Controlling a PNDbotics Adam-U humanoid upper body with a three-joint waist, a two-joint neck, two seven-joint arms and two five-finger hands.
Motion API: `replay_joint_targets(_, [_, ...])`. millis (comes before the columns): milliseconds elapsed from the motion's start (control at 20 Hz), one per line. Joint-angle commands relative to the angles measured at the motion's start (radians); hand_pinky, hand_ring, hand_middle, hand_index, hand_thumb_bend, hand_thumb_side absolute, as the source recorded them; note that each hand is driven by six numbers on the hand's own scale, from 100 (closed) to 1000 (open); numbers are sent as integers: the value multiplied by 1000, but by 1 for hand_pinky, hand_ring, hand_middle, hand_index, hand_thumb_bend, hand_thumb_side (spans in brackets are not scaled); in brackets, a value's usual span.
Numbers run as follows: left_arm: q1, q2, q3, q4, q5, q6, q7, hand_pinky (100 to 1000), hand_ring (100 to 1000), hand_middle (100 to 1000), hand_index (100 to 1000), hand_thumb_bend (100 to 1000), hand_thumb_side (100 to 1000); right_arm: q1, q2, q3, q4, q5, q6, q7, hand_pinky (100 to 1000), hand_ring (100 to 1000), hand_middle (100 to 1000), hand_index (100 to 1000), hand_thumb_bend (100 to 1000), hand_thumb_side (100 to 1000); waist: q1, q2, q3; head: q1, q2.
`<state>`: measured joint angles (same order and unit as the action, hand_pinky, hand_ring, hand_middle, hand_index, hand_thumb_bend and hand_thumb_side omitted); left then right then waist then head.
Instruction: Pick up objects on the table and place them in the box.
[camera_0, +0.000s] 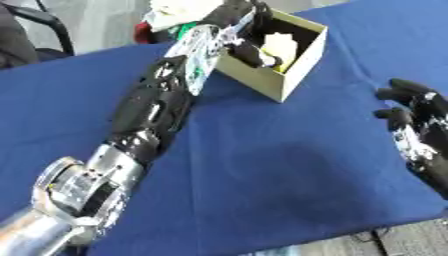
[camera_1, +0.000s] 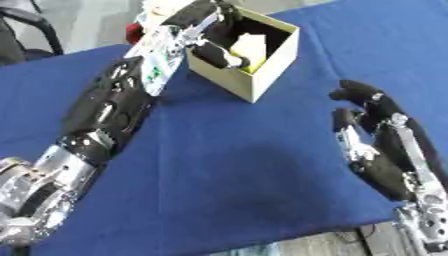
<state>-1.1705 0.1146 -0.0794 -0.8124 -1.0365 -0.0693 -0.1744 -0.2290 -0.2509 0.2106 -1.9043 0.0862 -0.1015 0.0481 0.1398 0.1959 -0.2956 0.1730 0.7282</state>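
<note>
The left hand (camera_1: 213, 37) is reaching into the box (camera_0: 300, 62), its arm stretching diagonally from the lower left corner up across the table (camera_0: 262, 175). The fingers are lying inside the box opening; whether they are holding anything cannot be told. Just beside the hand, inside the box, a pale yellowish object (camera_1: 248, 47) is sitting against the dark interior — its shape is unclear. The box is a tan, open-topped cardboard cube standing on the far part of the blue cloth-covered table. Behind the box and arm, something white and something red (camera_0: 144, 32) are showing at the table's far edge. The right hand (camera_1: 378, 145) is held in the air above the right side of the table — fingers relaxed and apart, holding nothing, well apart from the box.
</note>
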Motion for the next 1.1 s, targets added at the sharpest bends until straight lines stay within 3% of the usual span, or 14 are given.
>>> replay_joint_targets(50, [-15, 31, 3, -43, 30, -5, 11, 658, 597, 621, 812, 594, 394, -10, 0, -1, -8, -2, -2, 2, 754, 886, 723, 877, 100, 512, -14, -19, 6, -4, -8])
replay_joint_targets(300, [13, 109, -14, -178, 161, -12, 33, 634, 576, 579, 783, 507, 379, -1, 0, -13, -8, -1, -1, -9, 754, 885, 723, 879, 100, 512, -23, -27, 37, -20, -3])
replay_joint_targets(350, [28, 135, -18, -221, 205, -14, 37, 630, 574, 578, 781, 422, 400, 1, 0, -16, -8, 0, -1, -12, 754, 885, 723, 879, 100, 511, -25, -28, 46, -24, 0])
replay_joint_targets(400, [45, 161, -23, -266, 252, -13, 39, 629, 575, 575, 780, 488, 369, 3, 0, -18, -8, 1, -1, -15, 754, 885, 723, 880, 100, 512, -26, -30, 54, -27, 2])
replay_joint_targets(500, [93, 217, -31, -370, 353, -12, 45, 629, 582, 576, 781, 469, 376, 6, 0, -23, -8, 2, 0, -20, 754, 885, 723, 881, 100, 513, -29, -31, 72, -32, 6])
replay_joint_targets(800, [311, 340, -1, -673, 666, -18, 107, 615, 590, 574, 779, 404, 362, 12, 3, -34, -8, 5, 1, -34, 754, 885, 723, 883, 100, 514, -43, -25, 131, -33, 16])
replay_joint_targets(1100, [516, 332, 45, -849, 809, -9, 193, 601, 591, 570, 777, 360, 383, 17, 5, -41, -7, 11, 3, -45, 753, 885, 722, 884, 100, 507, -53, -14, 181, -21, 30])
